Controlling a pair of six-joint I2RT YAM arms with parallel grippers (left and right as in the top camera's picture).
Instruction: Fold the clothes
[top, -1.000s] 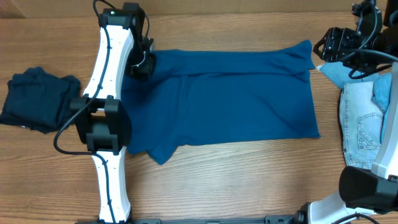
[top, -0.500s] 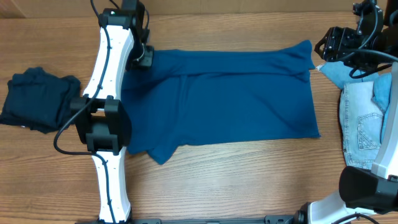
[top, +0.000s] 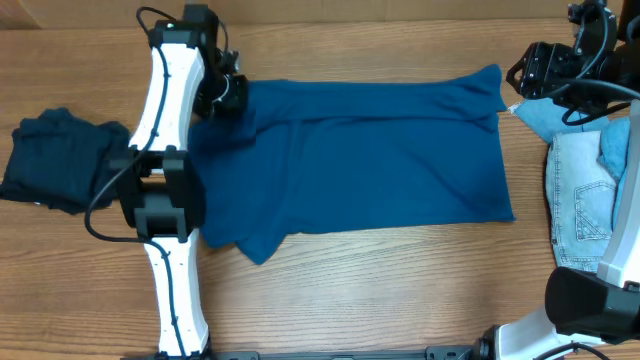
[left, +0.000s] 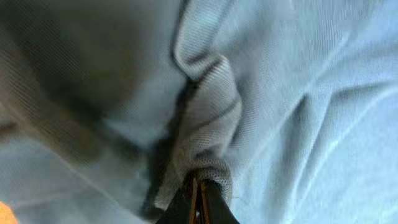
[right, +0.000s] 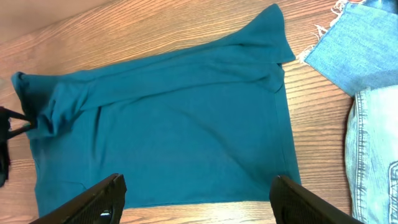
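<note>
A teal shirt (top: 370, 160) lies spread flat across the middle of the wooden table; it also shows in the right wrist view (right: 168, 124). My left gripper (top: 228, 93) is at the shirt's far left corner, shut on a pinched fold of the fabric (left: 202, 149), with its tips (left: 199, 186) closed together. My right gripper (top: 530, 70) hovers high at the far right, beyond the shirt's far right corner; its fingers (right: 199, 199) are wide apart and empty.
A dark navy folded garment (top: 60, 160) lies at the left edge. A pile of light blue denim (top: 590, 190) lies at the right edge, also in the right wrist view (right: 367, 56). The left arm (top: 165, 160) stretches over the shirt's left side.
My left gripper has shifted slightly forward at the shirt's far left corner, bunching the fabric there. The right arm has not moved.
</note>
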